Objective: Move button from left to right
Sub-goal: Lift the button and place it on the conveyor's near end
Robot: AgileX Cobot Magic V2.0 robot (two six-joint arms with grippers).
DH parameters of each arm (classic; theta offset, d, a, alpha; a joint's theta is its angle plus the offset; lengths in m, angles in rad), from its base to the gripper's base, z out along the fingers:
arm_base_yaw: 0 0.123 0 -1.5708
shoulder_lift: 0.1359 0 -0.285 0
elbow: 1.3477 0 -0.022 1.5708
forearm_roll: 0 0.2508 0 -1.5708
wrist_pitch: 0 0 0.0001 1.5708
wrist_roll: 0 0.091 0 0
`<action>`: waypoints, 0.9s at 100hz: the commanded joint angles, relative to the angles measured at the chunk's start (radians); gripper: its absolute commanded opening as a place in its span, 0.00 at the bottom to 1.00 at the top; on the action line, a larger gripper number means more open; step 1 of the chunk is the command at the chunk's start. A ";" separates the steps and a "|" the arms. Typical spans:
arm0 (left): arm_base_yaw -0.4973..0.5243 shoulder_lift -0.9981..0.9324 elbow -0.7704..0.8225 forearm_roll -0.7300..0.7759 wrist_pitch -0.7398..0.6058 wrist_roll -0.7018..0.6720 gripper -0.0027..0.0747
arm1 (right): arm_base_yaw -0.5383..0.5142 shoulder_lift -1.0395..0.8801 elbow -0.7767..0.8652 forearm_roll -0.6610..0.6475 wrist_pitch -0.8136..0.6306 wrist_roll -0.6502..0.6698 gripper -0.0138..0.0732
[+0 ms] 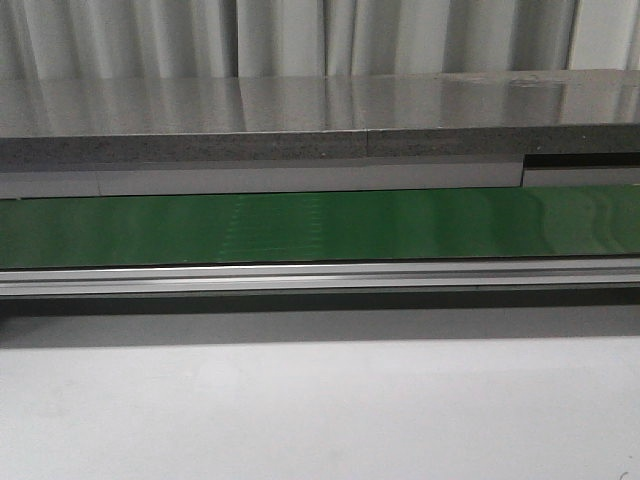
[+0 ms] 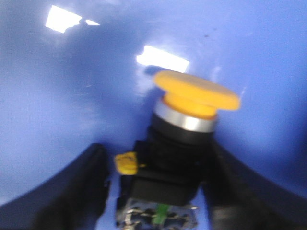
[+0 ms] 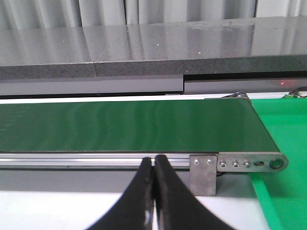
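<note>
Orange-yellow mushroom cap, chrome collar, black boxy body: the button (image 2: 184,139) is flanked by spread left gripper (image 2: 158,191) fingers; right gripper (image 3: 153,191) pressed closed.

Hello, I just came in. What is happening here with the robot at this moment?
In the left wrist view, the left gripper is around the button, an orange-yellow cap on a black body, over a blue surface. Its fingers flank the body, but they do not clamp it yet. The right gripper is shut and empty, facing the green conveyor belt. The front view shows only the belt, with no arm and no button on it.
</note>
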 commanded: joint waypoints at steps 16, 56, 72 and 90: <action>-0.001 -0.042 -0.020 -0.024 0.011 -0.002 0.01 | -0.005 -0.019 -0.016 0.000 -0.085 -0.002 0.08; -0.004 -0.185 -0.059 -0.078 0.009 0.004 0.01 | -0.005 -0.019 -0.016 0.000 -0.085 -0.002 0.08; -0.037 -0.267 -0.067 -0.080 0.011 0.039 0.01 | -0.005 -0.019 -0.016 0.000 -0.085 -0.002 0.08; -0.113 -0.292 -0.067 -0.076 0.048 0.066 0.01 | -0.005 -0.019 -0.016 0.000 -0.085 -0.002 0.08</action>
